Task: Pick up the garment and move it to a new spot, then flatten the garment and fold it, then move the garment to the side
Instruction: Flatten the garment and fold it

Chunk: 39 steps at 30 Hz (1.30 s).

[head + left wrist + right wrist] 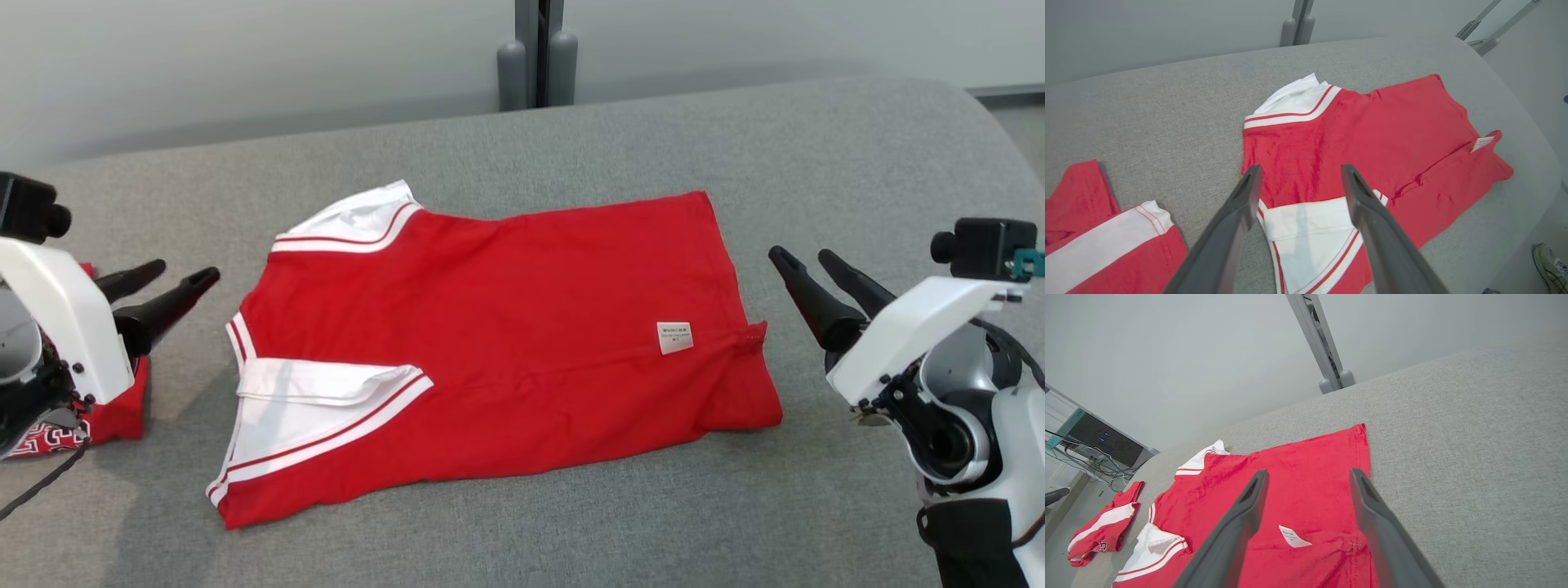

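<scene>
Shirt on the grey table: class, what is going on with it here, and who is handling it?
A two-armed robot is working on a red shirt with white sleeves, which lies spread on the table with its near sleeve folded in over the body. The left gripper and right gripper sit at either end of the shirt, both open, holding nothing and clear of the cloth. A second red garment lies bunched at the left.
</scene>
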Tool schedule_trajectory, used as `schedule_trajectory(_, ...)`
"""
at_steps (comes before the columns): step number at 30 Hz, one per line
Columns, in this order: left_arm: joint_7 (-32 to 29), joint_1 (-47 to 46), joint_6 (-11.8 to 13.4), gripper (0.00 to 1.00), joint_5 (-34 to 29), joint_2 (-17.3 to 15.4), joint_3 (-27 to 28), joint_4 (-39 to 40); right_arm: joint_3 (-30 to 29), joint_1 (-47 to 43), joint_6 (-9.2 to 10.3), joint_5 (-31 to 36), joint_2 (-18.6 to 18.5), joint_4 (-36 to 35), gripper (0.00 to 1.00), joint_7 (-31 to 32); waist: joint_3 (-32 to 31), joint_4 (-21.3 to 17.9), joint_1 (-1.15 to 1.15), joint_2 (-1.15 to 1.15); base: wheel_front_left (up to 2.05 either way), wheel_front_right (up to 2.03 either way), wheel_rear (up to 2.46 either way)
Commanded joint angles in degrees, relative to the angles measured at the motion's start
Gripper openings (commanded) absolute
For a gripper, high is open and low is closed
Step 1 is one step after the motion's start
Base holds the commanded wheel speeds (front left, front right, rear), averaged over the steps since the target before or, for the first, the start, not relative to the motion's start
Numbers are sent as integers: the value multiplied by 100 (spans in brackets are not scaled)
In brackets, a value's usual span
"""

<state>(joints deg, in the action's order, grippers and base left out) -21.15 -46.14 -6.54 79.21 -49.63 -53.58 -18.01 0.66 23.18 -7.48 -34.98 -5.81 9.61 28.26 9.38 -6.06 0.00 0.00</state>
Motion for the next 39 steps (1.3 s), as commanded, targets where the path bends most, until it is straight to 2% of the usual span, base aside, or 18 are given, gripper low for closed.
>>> schedule_trajectory(1,318,158,105,100,-153,-30,56,19,41,-103,-3,-23,-67,-37,100,-270,-174,21,0,0,0,0,0)
schedule_trajectory(6,1782,823,639,100,-526,53,228,208,153,-509,-3,182,-165,40,100,-1441,-495,64,0,0,0,0,0)
schedule_trajectory(10,2789,1645,1026,100,-189,201,532,566,106,-911,-3,368,-158,139,100,-2235,-664,90,0,0,0,0,0)
schedule_trajectory(12,3200,2022,1238,100,-196,172,616,737,73,-1111,-3,448,-125,194,100,-2503,-688,127,0,0,0,0,0)
schedule_trajectory(15,3504,2486,1561,100,-366,206,661,986,63,-1342,-3,501,-82,338,100,-2689,-685,166,0,0,0,0,0)
schedule_trajectory(17,3552,2599,1655,100,-413,237,694,1053,68,-1407,-3,504,-73,384,100,-2721,-680,177,0,0,0,0,0)
schedule_trajectory(18,3606,2846,1825,100,-509,366,818,1197,92,-1497,-3,506,-39,524,100,-2719,-667,197,0,0,0,0,0)
schedule_trajectory(19,3606,2846,1825,100,-509,366,818,1197,92,-1497,-3,506,-39,524,100,-2719,-667,197,0,0,0,0,0)
schedule_trajectory(21,3629,3083,1981,100,-673,448,940,1259,113,-1534,-3,503,-10,659,100,-2670,-656,206,0,0,0,0,0)
schedule_trajectory(25,3633,3505,2280,100,-1081,688,1158,1210,159,-1528,-3,499,8,1055,100,-2425,-645,218,0,0,0,0,0)
schedule_trajectory(27,3634,3685,2350,100,-1110,832,1254,1132,234,-1497,-3,414,36,1223,100,-2242,-642,223,0,0,0,0,0)
schedule_trajectory(32,3536,3868,2295,100,-1078,1025,1130,899,307,-1313,-3,329,37,1498,100,-1928,-590,252,0,0,0,0,0)
schedule_trajectory(39,2813,3529,2092,100,-1071,1172,742,498,293,-986,-3,419,75,1876,100,-1563,-452,334,0,0,0,0,0)
